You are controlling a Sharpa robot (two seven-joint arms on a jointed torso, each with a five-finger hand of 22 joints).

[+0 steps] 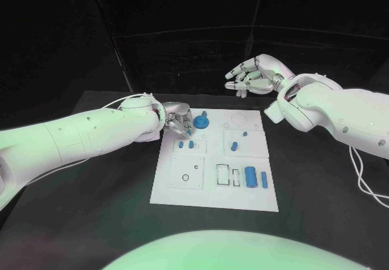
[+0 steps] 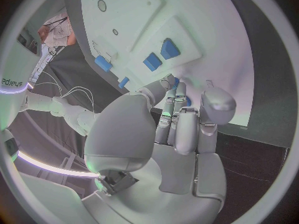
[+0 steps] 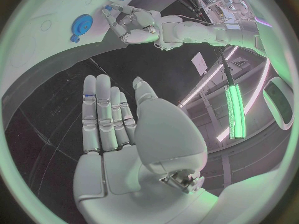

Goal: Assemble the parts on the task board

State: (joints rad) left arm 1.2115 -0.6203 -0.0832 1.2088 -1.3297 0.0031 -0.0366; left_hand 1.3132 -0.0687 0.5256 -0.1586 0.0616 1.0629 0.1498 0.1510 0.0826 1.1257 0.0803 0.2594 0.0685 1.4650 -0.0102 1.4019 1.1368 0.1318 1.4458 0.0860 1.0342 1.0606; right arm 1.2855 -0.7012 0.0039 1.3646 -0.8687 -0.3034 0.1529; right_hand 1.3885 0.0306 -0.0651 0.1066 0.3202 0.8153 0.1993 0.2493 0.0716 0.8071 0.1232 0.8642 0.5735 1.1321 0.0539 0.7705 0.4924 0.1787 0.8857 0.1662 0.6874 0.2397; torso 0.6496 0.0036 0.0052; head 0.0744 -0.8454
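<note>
A black table (image 1: 97, 185) under green-tinted light; beyond its far edge, a dark backdrop with thin frame bars (image 1: 121, 62).

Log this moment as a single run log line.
left hand: over task board far-left corner, beside blue round part, likely holding a small blue part | right hand: raised beyond board, fingers apart, holding nothing | several parts lying loose on board

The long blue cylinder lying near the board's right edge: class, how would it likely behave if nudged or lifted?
The blue cylinder lies on its side on the flat task board, so a sideways nudge would probably roll it. It looks small, rigid and smooth: likely light and possibly slippery.
</note>
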